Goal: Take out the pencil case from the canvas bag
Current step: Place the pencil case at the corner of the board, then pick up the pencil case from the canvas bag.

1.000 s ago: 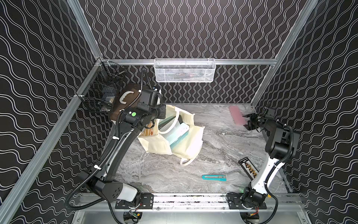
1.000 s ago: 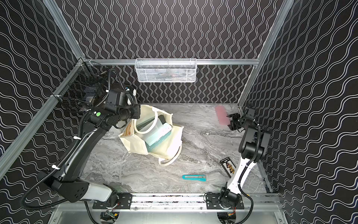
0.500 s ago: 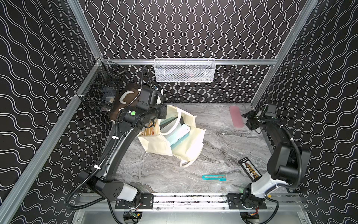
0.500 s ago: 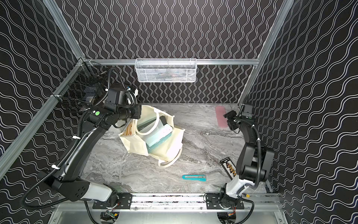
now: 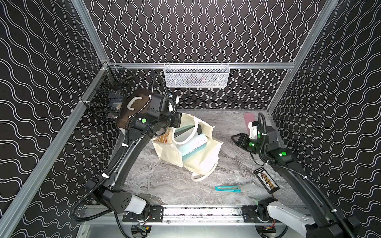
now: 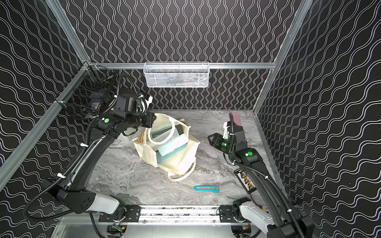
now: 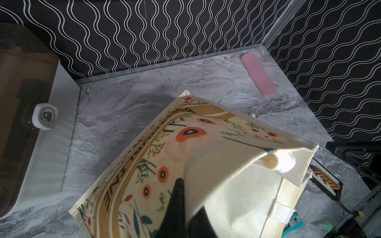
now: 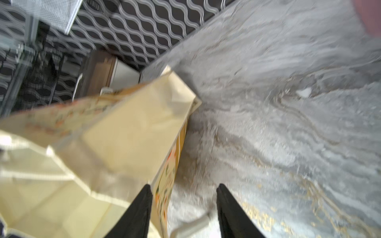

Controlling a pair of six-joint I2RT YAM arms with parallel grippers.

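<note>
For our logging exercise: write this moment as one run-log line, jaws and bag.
left jaws: shut on canvas bag rim | right jaws: open, empty, beside bag | bag: mouth open, teal items inside

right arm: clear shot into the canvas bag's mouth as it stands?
Probably yes. The left gripper pinches the rim of the canvas bag, its mouth gapes upward, and the right gripper, jaws apart, sits beside it with nothing between. One loop handle lies across the teal contents and might snag.
</note>
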